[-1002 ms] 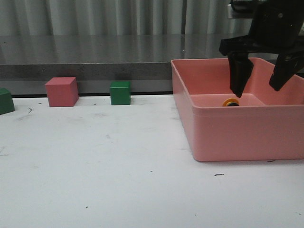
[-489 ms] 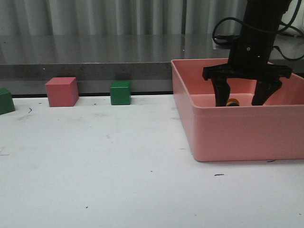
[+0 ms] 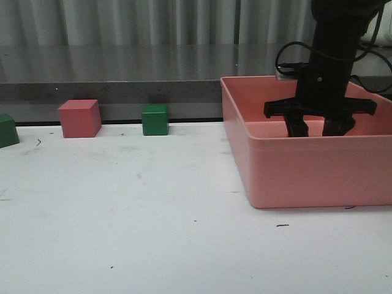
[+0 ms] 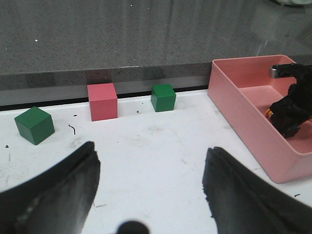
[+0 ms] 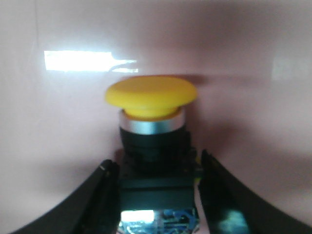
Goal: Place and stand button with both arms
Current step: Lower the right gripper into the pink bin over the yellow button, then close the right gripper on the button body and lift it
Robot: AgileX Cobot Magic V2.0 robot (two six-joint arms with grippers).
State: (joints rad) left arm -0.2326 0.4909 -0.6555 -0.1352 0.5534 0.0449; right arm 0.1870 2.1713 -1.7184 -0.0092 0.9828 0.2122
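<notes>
The button (image 5: 151,97) has a round yellow cap, a silver ring and a black blocky base, and it lies inside the pink bin (image 3: 306,171). My right gripper (image 5: 157,163) reaches down into the bin with one finger on each side of the button's base, pressed against it. In the front view the right gripper (image 3: 315,127) and the bin's front wall hide the button. In the left wrist view a sliver of the button (image 4: 268,112) shows beside the right gripper (image 4: 290,114). My left gripper (image 4: 152,148) hangs open over bare white table, holding nothing.
A pink cube (image 3: 79,117) and a green cube (image 3: 155,119) stand along the table's back edge. Another green cube (image 3: 6,130) sits at the far left. A grey ledge runs behind them. The bin (image 4: 243,105) takes up the table's right side.
My right gripper has dropped from above the bin into it. Its fingers have drawn in from wide apart onto the button, which now hides behind them in the front view.
</notes>
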